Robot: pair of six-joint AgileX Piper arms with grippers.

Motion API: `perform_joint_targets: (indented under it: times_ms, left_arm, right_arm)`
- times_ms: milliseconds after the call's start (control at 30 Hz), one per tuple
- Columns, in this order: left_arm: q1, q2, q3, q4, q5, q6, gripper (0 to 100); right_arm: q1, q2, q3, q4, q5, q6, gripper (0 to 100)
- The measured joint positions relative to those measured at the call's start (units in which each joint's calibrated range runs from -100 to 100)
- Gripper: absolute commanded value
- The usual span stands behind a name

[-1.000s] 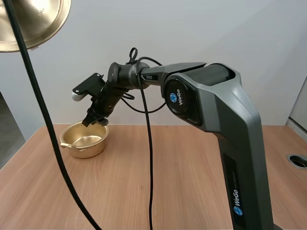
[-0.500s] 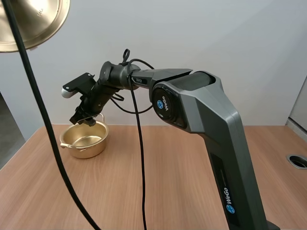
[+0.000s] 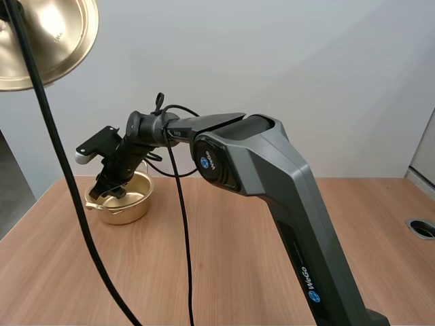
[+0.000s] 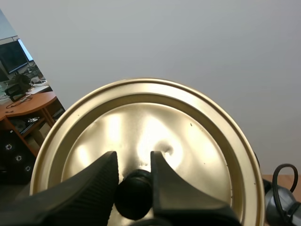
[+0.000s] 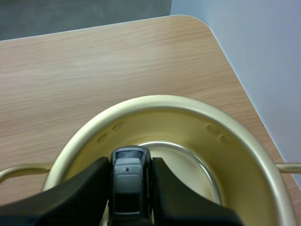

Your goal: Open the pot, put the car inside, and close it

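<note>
High view: set high and to the rear, facing forward and down across the tabletop point(image 3: 231, 258). The lid point(image 3: 51, 34) hangs very near the lens at the upper left of the frame.

Left wrist view: set close against that same lid, on its knob side.

Right wrist view: set close over the pot point(image 3: 126, 214), facing steeply down past the car point(image 5: 130, 188). It shares the pot and tabletop with the high view.

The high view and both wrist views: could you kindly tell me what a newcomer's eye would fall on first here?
First comes the gold lid, raised high off the table with its black knob pinched in the left hand. Next is the small dark car gripped in the right hand, poised over the open gold pot, which stands near the far left corner of the wooden table.
</note>
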Motion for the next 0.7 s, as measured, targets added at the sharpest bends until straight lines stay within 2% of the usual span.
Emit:
perform_joint_targets:
  times_ms: [333,700]
  left_arm:
    - [0.0,-0.55,2.68,0.0,-0.09,0.0,0]
    - [0.0,-0.55,2.68,0.0,0.0,0.26,0]
  right_arm:
    - [0.0,3.31,-2.62,-0.54,0.49,0.0,0]
    - [0.0,3.9,-2.62,-2.21,-9.04,0.32,0]
